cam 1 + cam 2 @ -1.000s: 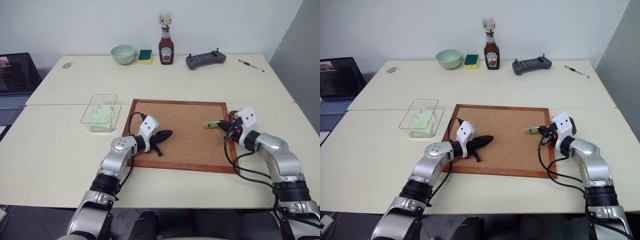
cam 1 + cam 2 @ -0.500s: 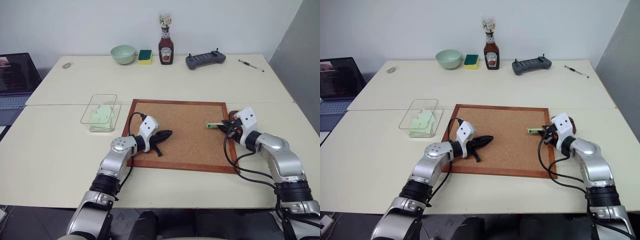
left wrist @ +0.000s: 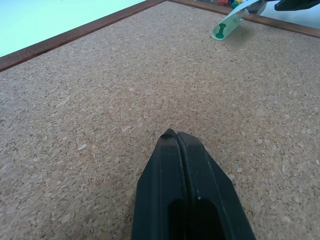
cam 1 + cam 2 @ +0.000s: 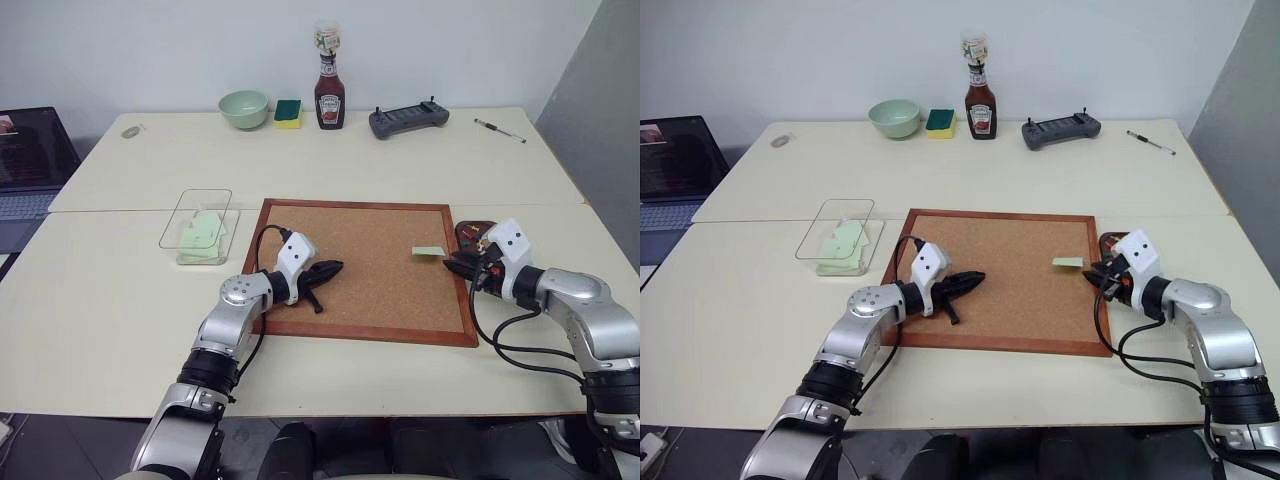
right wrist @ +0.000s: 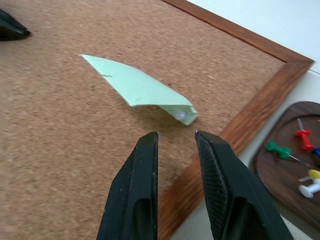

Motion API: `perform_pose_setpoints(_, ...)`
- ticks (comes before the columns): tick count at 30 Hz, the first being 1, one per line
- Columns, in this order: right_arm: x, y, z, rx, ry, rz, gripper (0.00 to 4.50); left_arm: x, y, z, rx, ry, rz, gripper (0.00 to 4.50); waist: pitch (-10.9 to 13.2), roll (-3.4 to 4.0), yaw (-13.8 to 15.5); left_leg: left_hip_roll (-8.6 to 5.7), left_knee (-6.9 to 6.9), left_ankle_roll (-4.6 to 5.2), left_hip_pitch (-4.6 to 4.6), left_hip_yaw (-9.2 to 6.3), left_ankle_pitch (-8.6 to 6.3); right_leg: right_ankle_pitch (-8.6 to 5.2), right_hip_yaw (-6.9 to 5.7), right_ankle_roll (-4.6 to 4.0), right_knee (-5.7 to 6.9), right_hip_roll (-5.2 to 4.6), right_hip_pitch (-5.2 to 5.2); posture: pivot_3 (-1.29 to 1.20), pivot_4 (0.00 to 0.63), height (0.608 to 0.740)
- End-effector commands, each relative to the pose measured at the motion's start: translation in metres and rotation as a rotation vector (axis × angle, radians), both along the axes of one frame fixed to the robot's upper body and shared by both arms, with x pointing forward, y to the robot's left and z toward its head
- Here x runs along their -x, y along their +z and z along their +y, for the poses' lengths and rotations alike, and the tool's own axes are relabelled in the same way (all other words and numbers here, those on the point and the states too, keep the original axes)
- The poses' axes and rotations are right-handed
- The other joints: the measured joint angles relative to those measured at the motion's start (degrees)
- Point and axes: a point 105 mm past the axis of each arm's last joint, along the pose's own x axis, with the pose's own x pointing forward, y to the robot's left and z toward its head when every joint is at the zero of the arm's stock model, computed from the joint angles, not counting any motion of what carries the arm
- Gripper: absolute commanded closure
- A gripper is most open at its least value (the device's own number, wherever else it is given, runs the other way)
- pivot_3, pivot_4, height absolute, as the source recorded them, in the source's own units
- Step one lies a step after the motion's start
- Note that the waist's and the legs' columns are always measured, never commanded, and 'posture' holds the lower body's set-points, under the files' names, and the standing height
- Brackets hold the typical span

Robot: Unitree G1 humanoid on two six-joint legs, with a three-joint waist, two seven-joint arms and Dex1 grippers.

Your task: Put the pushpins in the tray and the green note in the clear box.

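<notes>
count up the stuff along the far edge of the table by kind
bowl: 1
sponge: 1
ketchup bottle: 1
handheld controller: 1
pen: 1
small grey object, too small to identify: 1
total: 6

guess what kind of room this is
Probably an office or lab workspace: pale tables against a plain wall, an open laptop at one edge, a handheld controller and a pen.
</notes>
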Motion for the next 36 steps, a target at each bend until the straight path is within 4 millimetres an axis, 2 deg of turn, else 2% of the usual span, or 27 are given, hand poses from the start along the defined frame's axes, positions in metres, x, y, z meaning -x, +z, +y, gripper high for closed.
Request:
perform_pose_setpoints(1,0.001,0.014,0.018,0.001,0.071,-0.052,2.43,0.013,-0.039,0.002,-0.06,0.004,0.143,4.5,0.0,0.0,0.0,0.0,0.0,0.0,0.0,0.0,0.0,0.0,0.0,0.0,0.0,0.0,0.0,0.0,0.15,0.74)
perform_pose_setpoints(4,-0.002,0.015,0.024,-0.003,0.077,-0.063,1.89,0.014,-0.039,0.002,-0.06,0.004,0.143,4.5,0.0,0.0,0.0,0.0,0.0,0.0,0.0,0.0,0.0,0.0,0.0,0.01,0.0,0.0,0.0,0.0,0.15,0.74)
perform_pose_setpoints(11,-0.014,0.02,0.028,-0.01,0.07,-0.097,1.89,0.015,-0.04,0.003,-0.062,0.008,0.144,4.5,0.0,-0.01,0.0,0.0,0.0,0.0,0.0,0.0,0.0,0.0,0.0,0.0,-0.01,0.0,0.0,0.0,0.15,0.74)
perform_pose_setpoints(27,-0.039,0.014,0.012,0.05,-0.004,-0.117,1.89,0.016,-0.041,0.003,-0.061,0.008,0.145,4.5,0.0,0.0,0.0,0.0,-0.01,0.0,0.01,0.01,0.0,0.0,0.0,-0.01,-0.01,0.0,0.0,0.0,0.15,0.74)
perform_pose_setpoints(31,-0.039,0.014,0.012,0.049,-0.001,-0.118,2.47,0.016,-0.041,0.003,-0.06,0.009,0.146,4.5,0.0,0.01,0.0,0.01,-0.01,0.0,0.01,0.01,0.0,0.0,0.01,-0.01,-0.01,0.0,-0.01,0.0,0.15,0.74)
perform_pose_setpoints(33,-0.039,0.013,0.011,0.052,0.0,-0.118,2.91,0.017,-0.041,0.003,-0.06,0.01,0.146,4.5,0.0,0.0,0.0,0.01,-0.01,0.0,0.01,0.01,0.0,0.0,0.01,-0.01,-0.01,0.0,-0.01,0.0,0.15,0.74)
perform_pose_setpoints(36,-0.037,0.017,0.006,0.052,-0.013,-0.13,3.15,0.017,-0.042,0.003,-0.061,0.01,0.146,4.5,0.0,0.01,0.0,0.01,-0.03,0.0,0.01,0.01,0.0,0.0,0.01,-0.01,-0.02,0.0,-0.01,0.0,0.15,0.74)
